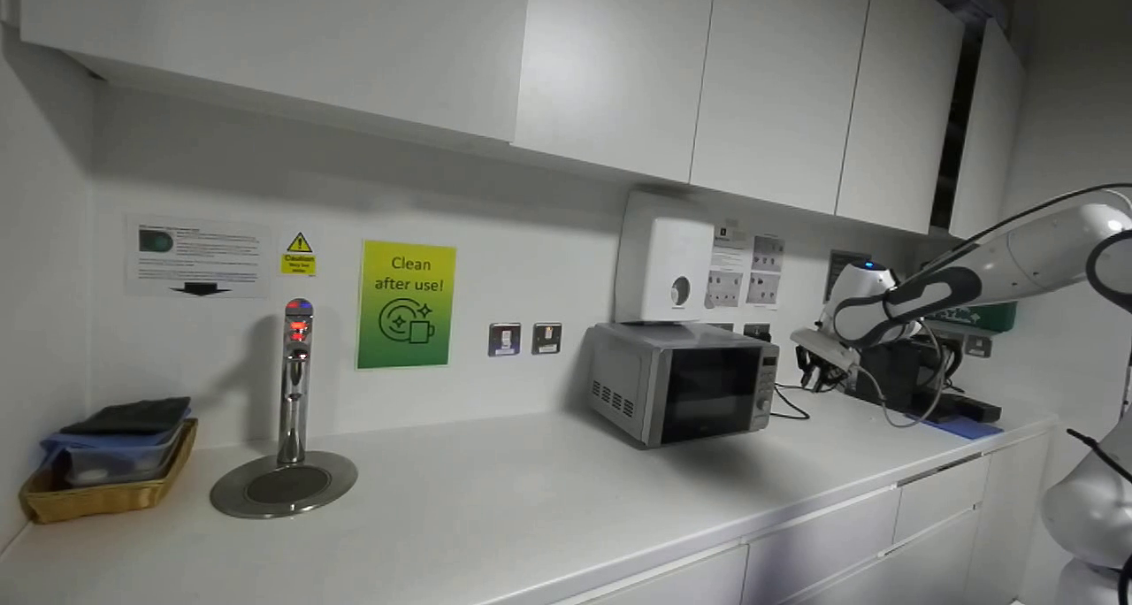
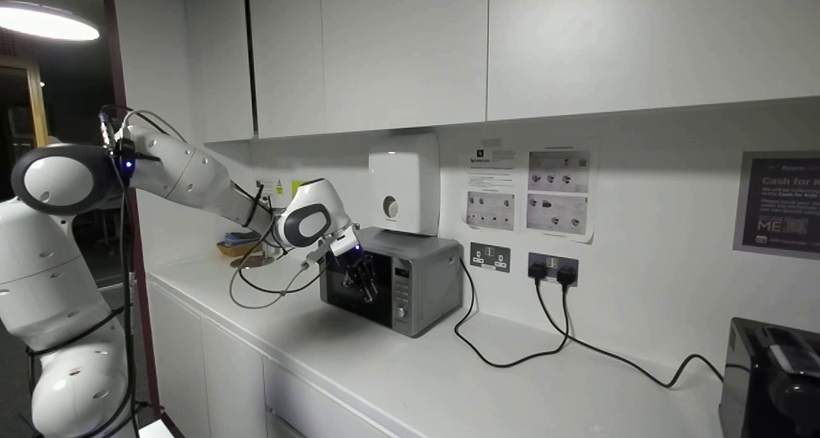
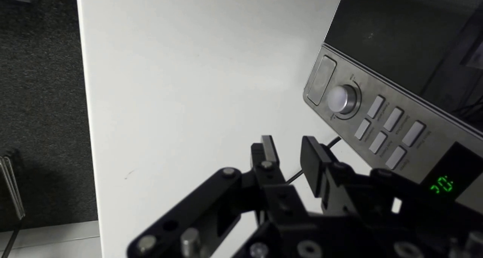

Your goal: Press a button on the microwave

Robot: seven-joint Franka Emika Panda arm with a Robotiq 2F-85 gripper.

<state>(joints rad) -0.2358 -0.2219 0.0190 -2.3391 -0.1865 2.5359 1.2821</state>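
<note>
Plainly, one claw [image 3: 289,148] hangs near one microwave [image 1: 694,391] with six small buttons [image 3: 378,142].

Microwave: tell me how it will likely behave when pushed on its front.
The microwave probably resists tipping: it is boxy, wider than tall, and sits upright on the counter. Its casing looks metallic, so it likely won't flex. The counter looks smooth, so a hard push might slide it back.

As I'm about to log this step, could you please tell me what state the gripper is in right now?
Gripper: partly open, holding nothing; the wrist view shows a gap between its jaws.
</note>
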